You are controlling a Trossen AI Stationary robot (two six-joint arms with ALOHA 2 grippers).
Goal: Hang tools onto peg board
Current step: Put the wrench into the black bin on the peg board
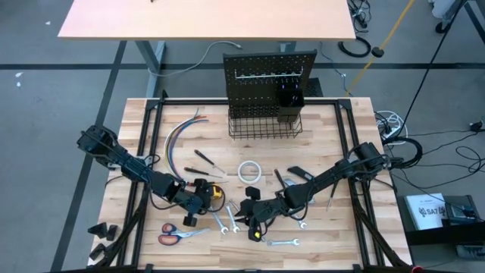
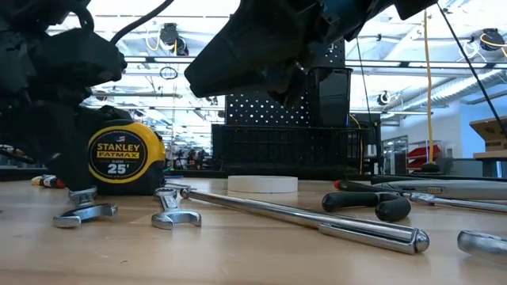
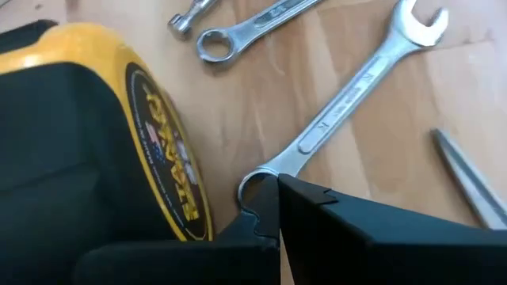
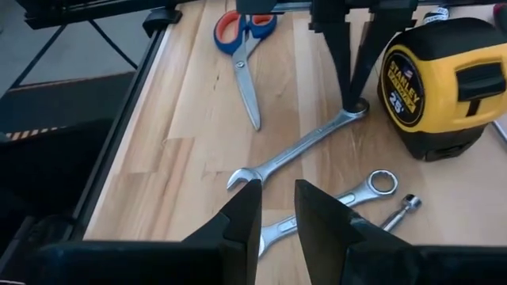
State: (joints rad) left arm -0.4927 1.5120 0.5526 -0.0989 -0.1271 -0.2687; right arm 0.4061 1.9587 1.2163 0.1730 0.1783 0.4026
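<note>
The left gripper (image 1: 191, 220) is closed — its fingertips (image 4: 348, 95) press down at the ring end of a silver wrench (image 4: 297, 149) lying flat on the table (image 1: 333, 227), just beside the yellow tape measure (image 1: 214, 193). The right gripper (image 1: 254, 231) hovers low over a second wrench (image 4: 333, 207), fingers slightly apart and holding nothing. Orange-handled scissors (image 1: 176, 235) lie near the front edge (blades toward the wrenches). The peg board (image 1: 269, 80) stands upright at the far side, well apart from both grippers.
</note>
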